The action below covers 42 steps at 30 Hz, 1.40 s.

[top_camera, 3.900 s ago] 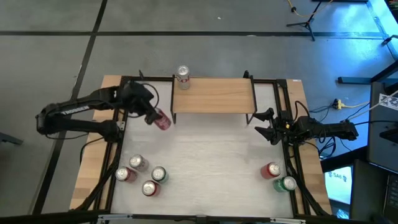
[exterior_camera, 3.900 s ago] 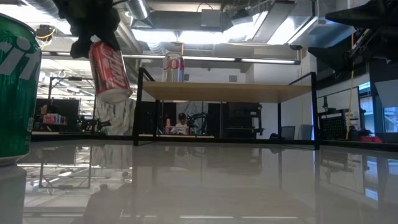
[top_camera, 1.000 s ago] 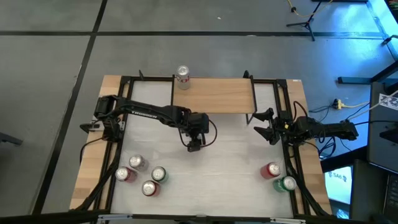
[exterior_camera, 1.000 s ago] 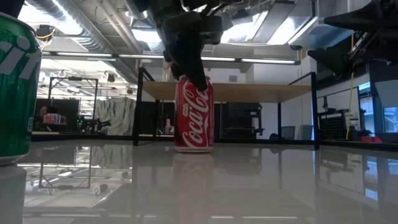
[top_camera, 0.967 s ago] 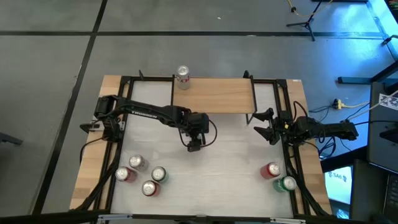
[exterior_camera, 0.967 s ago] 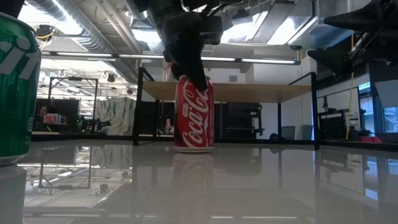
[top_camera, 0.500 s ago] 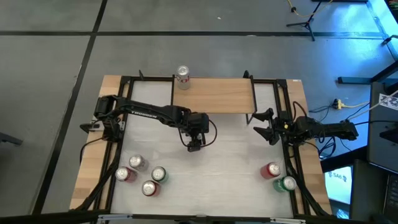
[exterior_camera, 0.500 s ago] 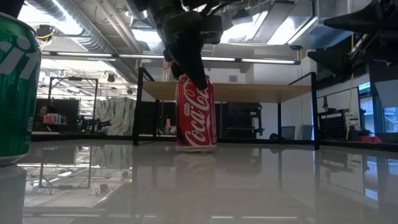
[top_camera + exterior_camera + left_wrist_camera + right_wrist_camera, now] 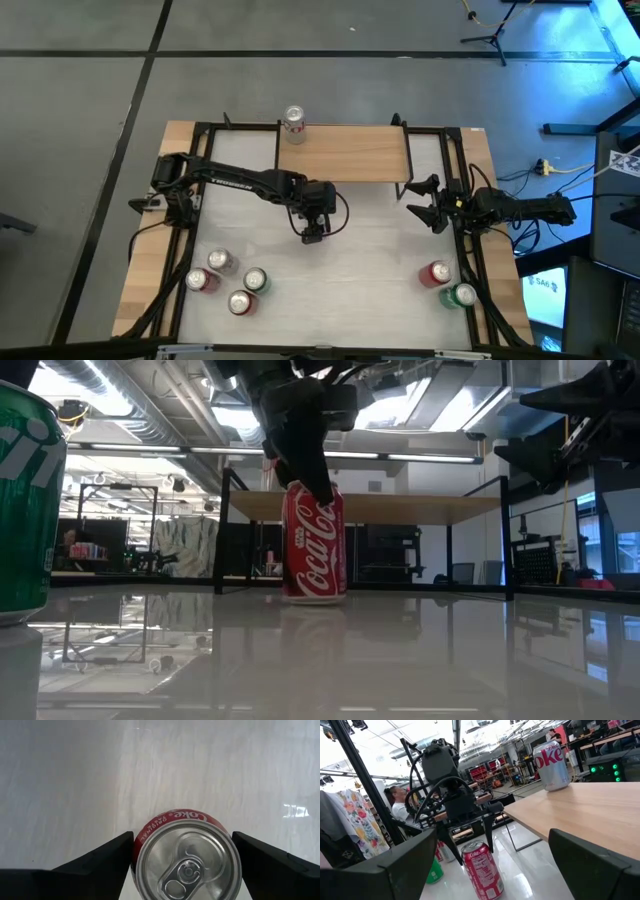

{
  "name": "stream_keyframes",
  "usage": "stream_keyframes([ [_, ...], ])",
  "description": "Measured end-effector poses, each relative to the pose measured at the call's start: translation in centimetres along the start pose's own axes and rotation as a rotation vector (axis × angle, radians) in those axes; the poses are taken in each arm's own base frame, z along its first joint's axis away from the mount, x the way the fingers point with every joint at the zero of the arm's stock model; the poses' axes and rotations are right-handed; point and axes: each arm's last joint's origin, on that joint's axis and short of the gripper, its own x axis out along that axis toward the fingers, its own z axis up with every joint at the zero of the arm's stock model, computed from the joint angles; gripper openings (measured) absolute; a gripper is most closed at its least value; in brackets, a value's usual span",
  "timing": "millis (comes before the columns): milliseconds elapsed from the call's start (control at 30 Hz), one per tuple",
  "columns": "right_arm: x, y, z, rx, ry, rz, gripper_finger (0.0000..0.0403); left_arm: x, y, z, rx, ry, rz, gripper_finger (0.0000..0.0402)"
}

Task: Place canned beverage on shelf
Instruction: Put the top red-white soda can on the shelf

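Eight cans: one Diet Coke can (image 9: 293, 119) at twelve o'clock, one Coca-Cola can (image 9: 314, 543) centre, four at seven, two at four.

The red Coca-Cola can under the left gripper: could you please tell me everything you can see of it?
The red Coca-Cola can is a red cylinder with white script and a silver top whose pull tab is unopened. It stands upright on the white table, in front of the shelf, not on it. The left gripper is directly above it, a dark finger on each side with narrow gaps visible, so it appears released.
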Motion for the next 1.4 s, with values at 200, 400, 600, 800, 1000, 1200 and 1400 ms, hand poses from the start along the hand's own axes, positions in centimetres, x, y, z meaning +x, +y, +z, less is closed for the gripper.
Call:
stream_keyframes([
  [200, 0.0, 0.0, 0.0, 0.002, 0.0, 0.0, 0.0381, -0.1, 0.0, 0.1, 0.0, -0.007, 0.0, 0.0346],
  [400, 0.0, 0.0, 0.0, 0.005, -0.001, 0.006, 0.0381, -0.1, 0.0, 0.0, -0.005, -0.006, 0.0, 0.0381],
  [600, 0.0, 0.2, 0.4, 0.042, -0.035, 0.041, 0.0381, -0.3, 0.0, 0.1, -0.005, -0.013, -0.002, 0.0387],
  [800, -0.1, 0.4, 1.0, 0.052, -0.09, 0.063, 0.0381, -2.1, 0.0, 0.4, -0.007, -0.071, 0.03, 0.0387],
  [1000, -0.2, 0.8, 1.8, 0.051, -0.148, 0.107, 0.0381, -5.2, 0.1, 0.6, -0.011, -0.163, 0.087, 0.0387],
  [1200, -0.1, 1.9, 4.5, -0.021, -0.149, 0.128, 0.0381, -9.1, -0.2, 0.4, -0.006, -0.266, 0.12, 0.0387],
  [1400, 1.5, 3.3, 7.1, -0.122, -0.104, 0.106, 0.0381, -13.5, -0.7, -0.3, -0.002, -0.393, 0.215, 0.0387],
])
